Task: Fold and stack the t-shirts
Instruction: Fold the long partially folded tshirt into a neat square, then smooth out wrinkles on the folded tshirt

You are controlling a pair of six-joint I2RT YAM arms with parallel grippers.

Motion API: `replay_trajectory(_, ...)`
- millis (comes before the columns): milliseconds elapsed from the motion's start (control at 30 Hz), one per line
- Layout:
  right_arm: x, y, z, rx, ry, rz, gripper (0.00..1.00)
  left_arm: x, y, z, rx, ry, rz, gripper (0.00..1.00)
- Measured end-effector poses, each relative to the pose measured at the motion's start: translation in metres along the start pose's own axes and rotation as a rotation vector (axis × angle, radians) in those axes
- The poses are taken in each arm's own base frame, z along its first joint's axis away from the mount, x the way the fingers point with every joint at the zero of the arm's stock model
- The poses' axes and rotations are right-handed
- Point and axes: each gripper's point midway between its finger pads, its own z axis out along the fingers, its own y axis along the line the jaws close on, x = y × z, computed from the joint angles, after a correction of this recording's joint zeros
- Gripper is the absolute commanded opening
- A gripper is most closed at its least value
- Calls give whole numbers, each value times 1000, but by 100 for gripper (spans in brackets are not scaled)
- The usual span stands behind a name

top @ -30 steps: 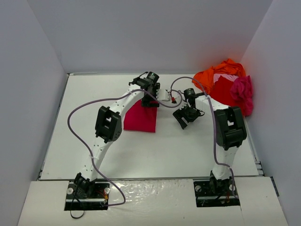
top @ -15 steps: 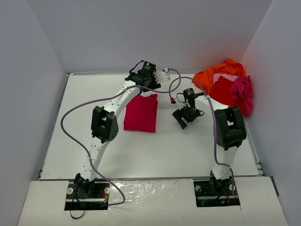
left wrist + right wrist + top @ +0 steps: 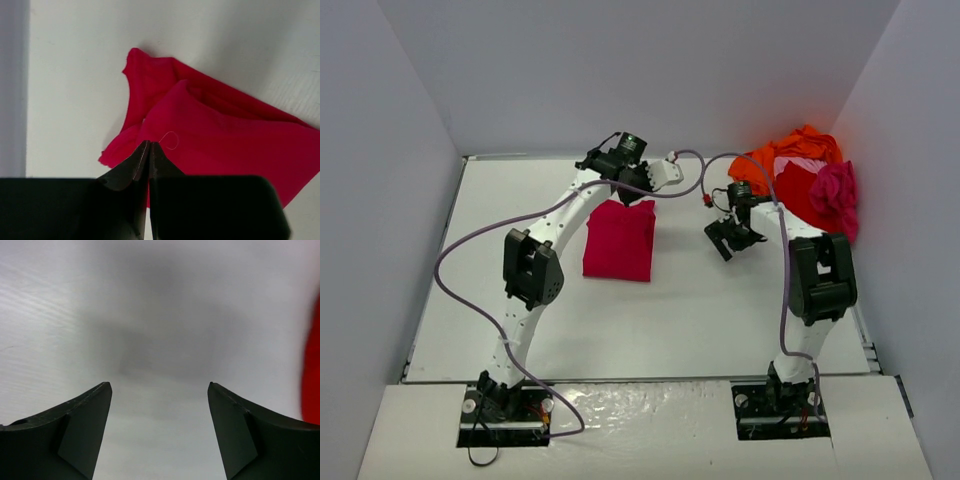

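Top external view: a folded crimson t-shirt [image 3: 618, 240] is laid mid-worktop [image 3: 520, 300], long axis running near to far.
Left tool [image 3: 149, 146]: clenched on nothing, held over the shirt's far end.
Right tool [image 3: 159, 387]: released, over bare worktop.
Unfolded pile [image 3: 798, 178]: heaped in the far right corner, beyond the right tool; the right arm is judged nearer.

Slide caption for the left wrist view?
Left claw, shut, hovers over the folded crimson t-shirt on the white table.
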Motion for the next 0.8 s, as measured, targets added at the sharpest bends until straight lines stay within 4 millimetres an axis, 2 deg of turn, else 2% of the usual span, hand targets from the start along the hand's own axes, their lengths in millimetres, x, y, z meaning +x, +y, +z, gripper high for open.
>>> replay_trajectory(133, -7, -47, -26, 128, -92, 112, 75, 10, -22, 17, 97, 17, -26, 0)
replay_trajectory(233, -15, -66, -42, 190, -152, 144, 75, 17, -35, 31, 160, 25, -41, 0)
replay_trajectory(333, -20, -68, -44, 202, -172, 143, 76, 26, -47, 47, 216, 43, -55, 0)
replay_trajectory(500, -13, -65, -39, 198, -158, 143, 76, 39, -62, 72, 285, 66, -75, 0)
replay_trajectory(800, -10, -66, -35, 196, -151, 148, 76, 47, -69, 108, 328, 64, -103, 0)
